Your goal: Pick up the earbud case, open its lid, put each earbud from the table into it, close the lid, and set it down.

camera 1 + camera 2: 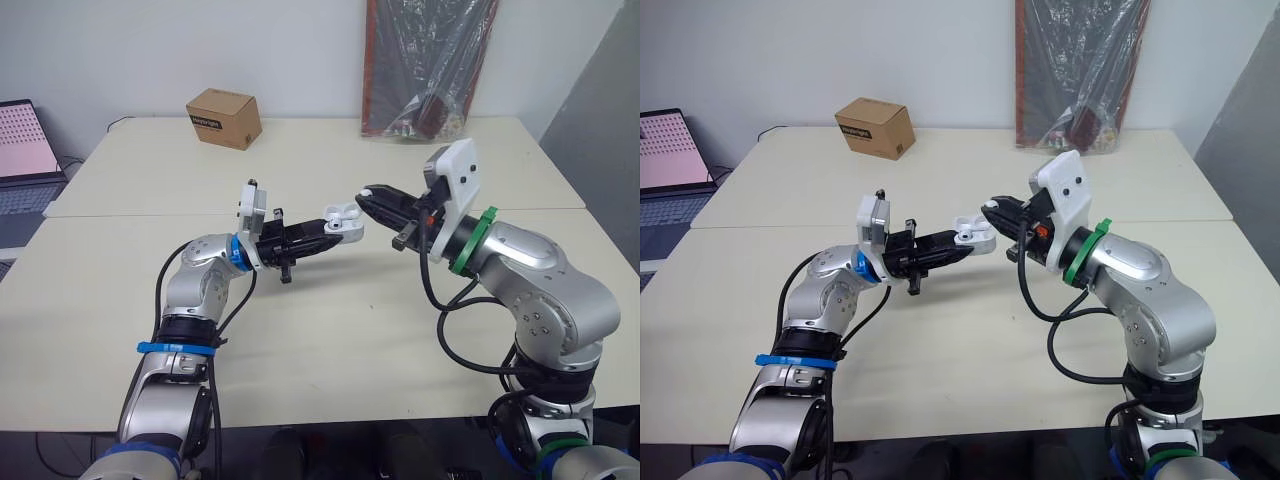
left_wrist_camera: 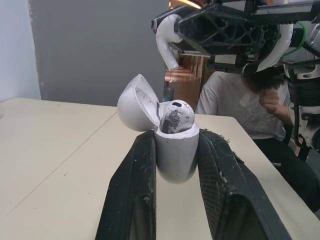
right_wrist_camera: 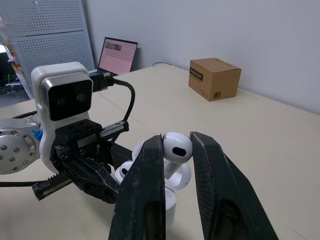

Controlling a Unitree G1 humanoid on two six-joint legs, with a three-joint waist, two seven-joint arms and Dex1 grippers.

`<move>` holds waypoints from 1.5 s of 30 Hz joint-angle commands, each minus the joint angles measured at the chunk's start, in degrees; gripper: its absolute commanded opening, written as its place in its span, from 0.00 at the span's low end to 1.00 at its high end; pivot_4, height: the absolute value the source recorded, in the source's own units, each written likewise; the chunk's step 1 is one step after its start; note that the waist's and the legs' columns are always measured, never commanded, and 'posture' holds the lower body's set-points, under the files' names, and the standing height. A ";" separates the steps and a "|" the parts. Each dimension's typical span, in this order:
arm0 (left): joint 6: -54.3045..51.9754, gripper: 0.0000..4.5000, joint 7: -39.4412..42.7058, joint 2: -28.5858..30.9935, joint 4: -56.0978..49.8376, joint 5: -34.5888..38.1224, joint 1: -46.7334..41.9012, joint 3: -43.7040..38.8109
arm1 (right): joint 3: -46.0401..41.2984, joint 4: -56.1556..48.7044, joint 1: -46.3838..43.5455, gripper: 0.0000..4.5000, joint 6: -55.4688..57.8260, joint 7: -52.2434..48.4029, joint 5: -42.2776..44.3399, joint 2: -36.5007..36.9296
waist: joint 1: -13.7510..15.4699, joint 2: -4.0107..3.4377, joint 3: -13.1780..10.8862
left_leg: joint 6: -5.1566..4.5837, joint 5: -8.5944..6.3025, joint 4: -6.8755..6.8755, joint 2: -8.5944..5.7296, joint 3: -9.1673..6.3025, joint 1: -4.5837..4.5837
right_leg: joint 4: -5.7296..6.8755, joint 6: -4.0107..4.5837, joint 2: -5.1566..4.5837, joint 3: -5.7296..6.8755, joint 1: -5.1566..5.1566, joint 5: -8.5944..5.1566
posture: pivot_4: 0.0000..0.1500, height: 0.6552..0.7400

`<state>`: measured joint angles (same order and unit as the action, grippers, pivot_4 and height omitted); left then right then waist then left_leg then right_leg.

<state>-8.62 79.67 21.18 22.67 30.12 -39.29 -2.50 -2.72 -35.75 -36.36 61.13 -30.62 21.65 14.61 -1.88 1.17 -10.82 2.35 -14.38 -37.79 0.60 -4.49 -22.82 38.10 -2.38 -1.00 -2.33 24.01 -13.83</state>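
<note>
Above the middle of the table (image 1: pixel 330 330), the two arms meet with the case (image 2: pixel 175 155) between them. The left gripper (image 1: pixel 335 230) is clamped on the case body, one finger on each side, and holds it upright in the air with the lid (image 2: pixel 136 102) swung back and open. One earbud (image 2: pixel 175 116) sits in the case, its head showing above the rim. The right gripper (image 1: pixel 368 197) pinches the second earbud (image 3: pixel 176 146) by its head, stem pointing down, and hangs it just above the case and close to the open lid. Judging by this, the task is at the second insertion, with closing and setting down left to do. The main risk is a stem that misses its empty socket: the free slot lies right beside the seated earbud, so a small offset could land the stem on that earbud or on the rim. A push there could tilt the case in the left fingers or knock the seated earbud loose. The lid is near the line of descent too, and a brush from the right fingers could flip it shut on the stem. Letting go before the stem is well in could drop the earbud onto the table. A box (image 1: pixel 224 118) and a laptop (image 1: pixel 25 150) lie well apart from the work, and a person (image 2: pixel 235 100) sits beyond the table.
</note>
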 commanded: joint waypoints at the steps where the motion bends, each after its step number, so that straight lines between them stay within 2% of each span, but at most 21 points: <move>1: -0.25 0.17 0.63 0.75 -2.33 0.59 -0.79 -0.37 | 0.55 -0.99 0.35 0.09 -1.84 1.11 1.53 0.66 | 0.00 0.00 0.00 | 0.00 0.00 0.00 0.00 0.00 0.00 | 0.00 0.00 0.00 0.00 0.00 0.00 | 1.00 1.00; 13: -1.41 0.17 -0.24 0.41 -4.01 1.04 -1.09 -0.69 | 3.57 0.02 1.71 0.09 -3.11 2.92 2.40 3.03 | 0.00 0.00 0.00 | 0.00 0.00 0.00 0.00 0.00 0.00 | 0.00 0.00 0.00 -0.01 0.01 0.00 | 1.00 1.00; 24: -1.73 0.17 -0.99 0.29 -4.36 1.35 -1.44 -1.24 | 15.11 -0.68 0.42 0.09 -13.47 2.89 -7.58 12.97 | 0.00 0.00 0.00 | 0.00 0.00 0.00 0.01 0.01 -0.02 | -0.02 -0.08 0.02 -0.01 0.03 -0.05 | 1.00 1.00; 40: 0.25 0.17 -1.34 -0.47 -3.77 0.35 -2.43 -0.91 | 16.21 0.83 -3.94 0.09 -5.09 -1.43 -3.89 14.04 | 0.02 0.00 0.00 | 0.00 0.00 -0.01 0.01 0.00 -0.03 | -0.03 -0.02 0.02 0.00 0.03 -0.01 | 1.00 1.00; 45: 0.40 0.17 -1.32 -0.62 -3.99 0.23 -2.45 -0.94 | 16.17 1.10 -4.40 0.47 -5.72 -1.72 -3.96 14.07 | 0.03 0.00 0.00 | 0.00 0.00 -0.01 0.01 0.01 -0.04 | -0.03 -0.01 0.01 0.00 0.03 -0.01 | 1.00 1.00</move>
<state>-9.54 78.13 20.91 20.98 28.90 -39.64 -2.60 13.13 -34.36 -40.13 55.72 -31.94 17.07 28.70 -1.85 1.17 -10.82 2.35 -14.38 -37.80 0.61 -4.48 -22.86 38.06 -2.40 -0.99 -2.33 24.05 -13.85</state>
